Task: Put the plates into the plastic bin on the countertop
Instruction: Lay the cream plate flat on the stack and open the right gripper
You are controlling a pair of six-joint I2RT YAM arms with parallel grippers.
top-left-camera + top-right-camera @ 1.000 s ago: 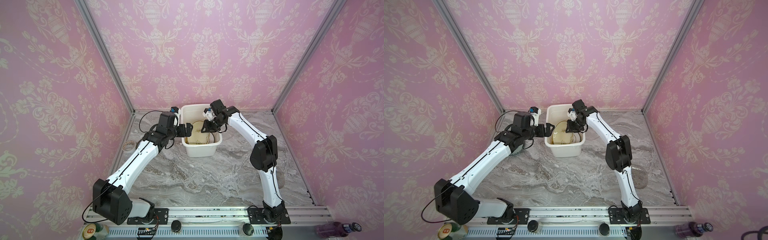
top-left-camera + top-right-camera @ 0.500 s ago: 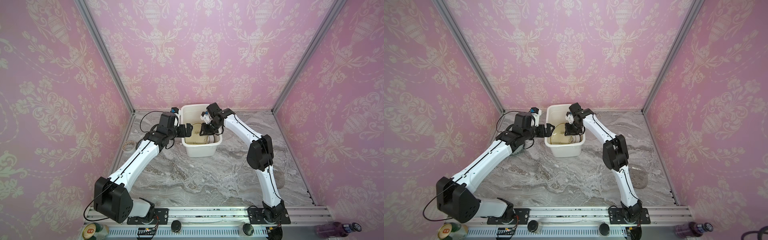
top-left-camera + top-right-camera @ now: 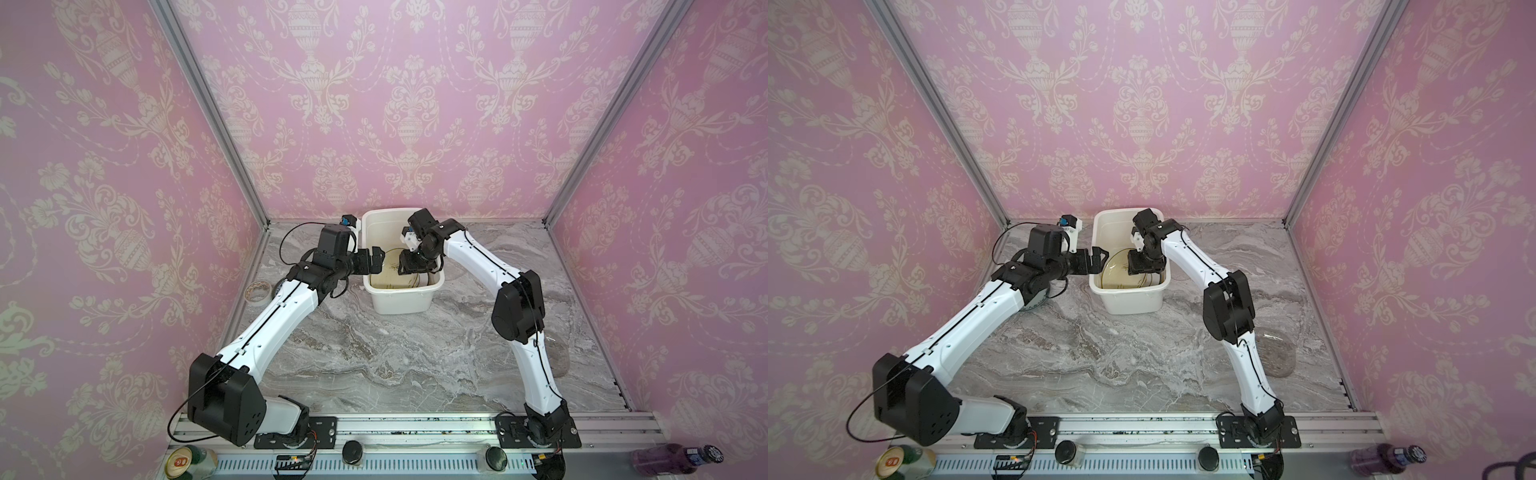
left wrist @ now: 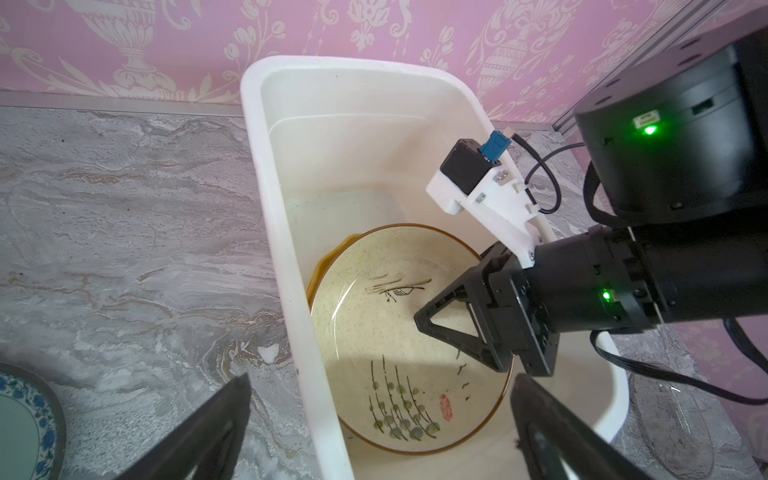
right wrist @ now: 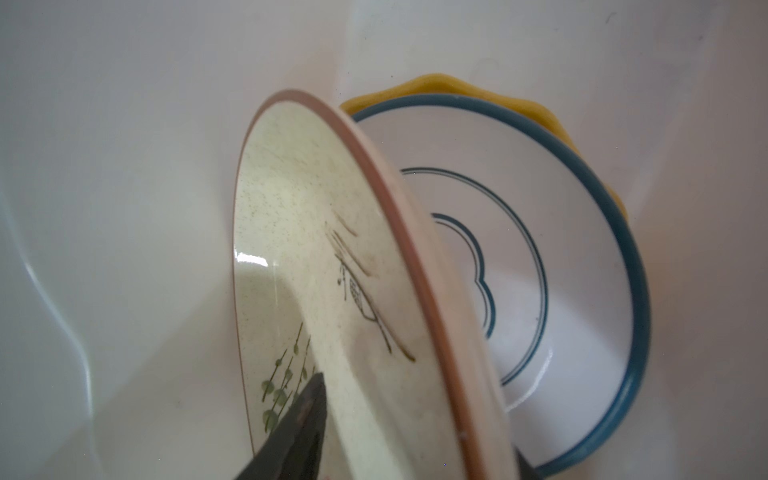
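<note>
Three plates are in the bin (image 4: 266,174): a yellow plate (image 5: 440,83) lowest, a blue-rimmed plate (image 5: 561,257) on it, a cream plate (image 4: 374,324) leaning tilted on top; the right claw (image 5: 409,457) straddles the cream plate's edge, pinching or not I cannot tell; the left claw (image 4: 382,380) hangs spread and empty beside the bin's rim; a blue-patterned plate (image 4: 25,419) and a glass plate (image 3: 1277,353) wait on the bench (image 3: 395,353); the bin walls crowd close, but the mid-bench lies open.
</note>
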